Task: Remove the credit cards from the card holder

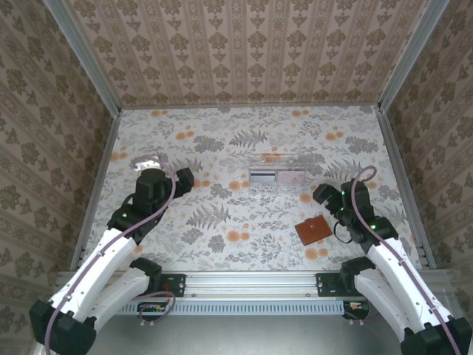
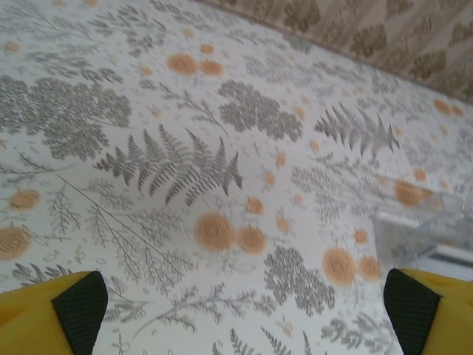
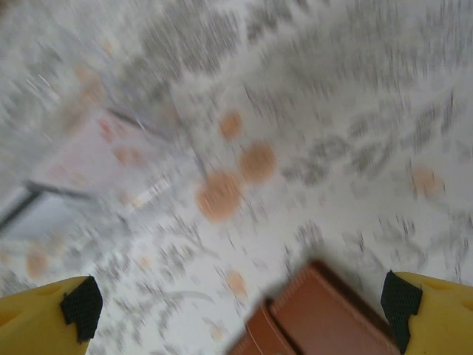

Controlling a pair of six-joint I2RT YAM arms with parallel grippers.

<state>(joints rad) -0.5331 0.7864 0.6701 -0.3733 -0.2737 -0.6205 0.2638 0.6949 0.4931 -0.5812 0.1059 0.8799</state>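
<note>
The card holder (image 1: 312,230) is a small brown wallet lying folded shut on the floral table at the right front. It also shows at the bottom of the blurred right wrist view (image 3: 325,318). My right gripper (image 1: 324,196) hovers just behind it, open, with nothing between its fingers (image 3: 240,307). My left gripper (image 1: 183,178) is at the left, open and empty above bare cloth (image 2: 244,310). Two credit cards lie in a clear tray: one with a dark stripe (image 1: 260,176) and a pale pink one (image 1: 290,177).
The clear plastic tray (image 1: 277,159) stands mid-table between the two arms; its corner shows at the right of the left wrist view (image 2: 421,222). Patterned walls close in the table on the left, right and back.
</note>
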